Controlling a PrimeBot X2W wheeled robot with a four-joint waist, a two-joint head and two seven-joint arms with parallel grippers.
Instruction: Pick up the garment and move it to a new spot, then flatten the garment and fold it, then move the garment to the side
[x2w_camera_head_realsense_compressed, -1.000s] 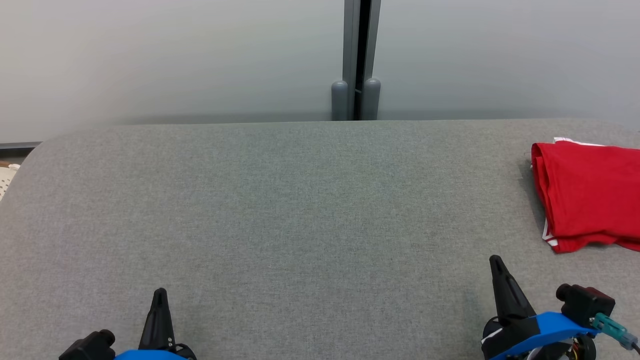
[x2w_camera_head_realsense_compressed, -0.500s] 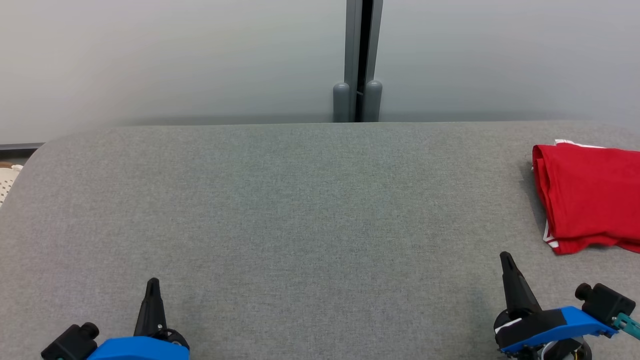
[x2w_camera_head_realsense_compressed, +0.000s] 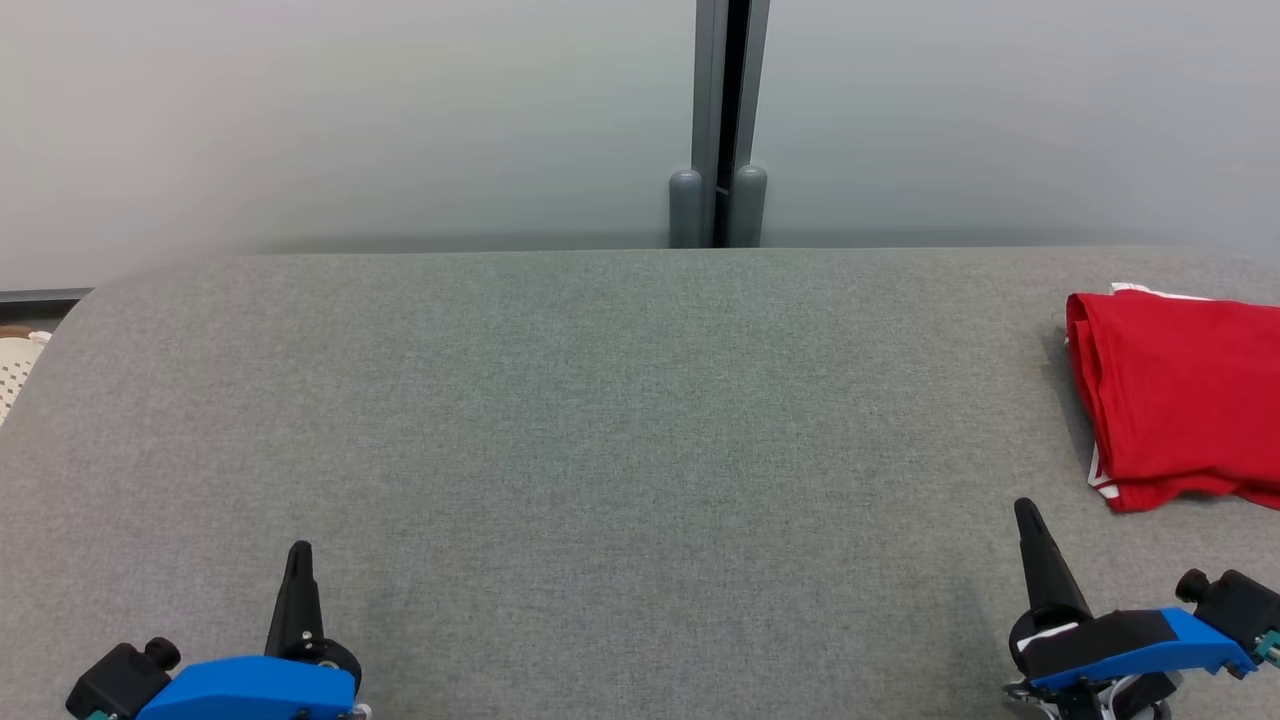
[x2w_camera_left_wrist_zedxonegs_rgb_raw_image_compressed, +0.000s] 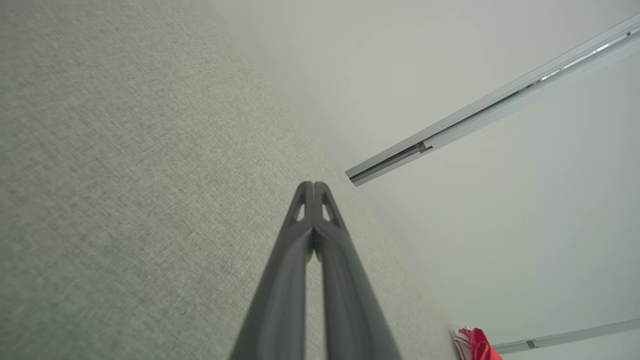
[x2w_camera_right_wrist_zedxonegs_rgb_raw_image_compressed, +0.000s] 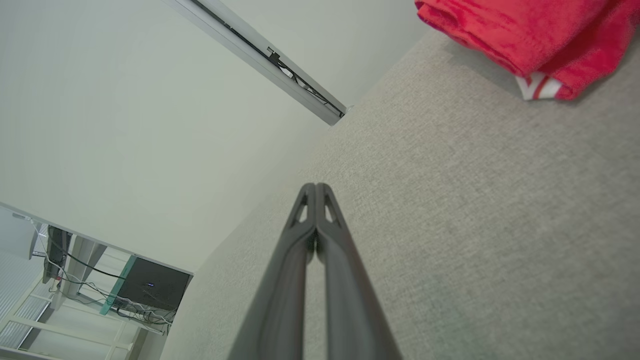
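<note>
- The garment (x2w_camera_head_realsense_compressed: 1180, 400) is lying folded at the right edge of the table (x2w_camera_head_realsense_compressed: 600, 420), nearer the far corner (a white-striped hem is peeking out on its near side).
- The left gripper (x2w_camera_head_realsense_compressed: 299, 556) is hovering by the near edge on the left, fingers pressed together, holding nothing.
- The right gripper (x2w_camera_head_realsense_compressed: 1027, 510) is hovering by the near edge, just short of the garment, likewise closed and empty.
- The last step, moving it aside, is looking done; the next move is probably only calling for both arms to pull clear without brushing the fabric.
</note>
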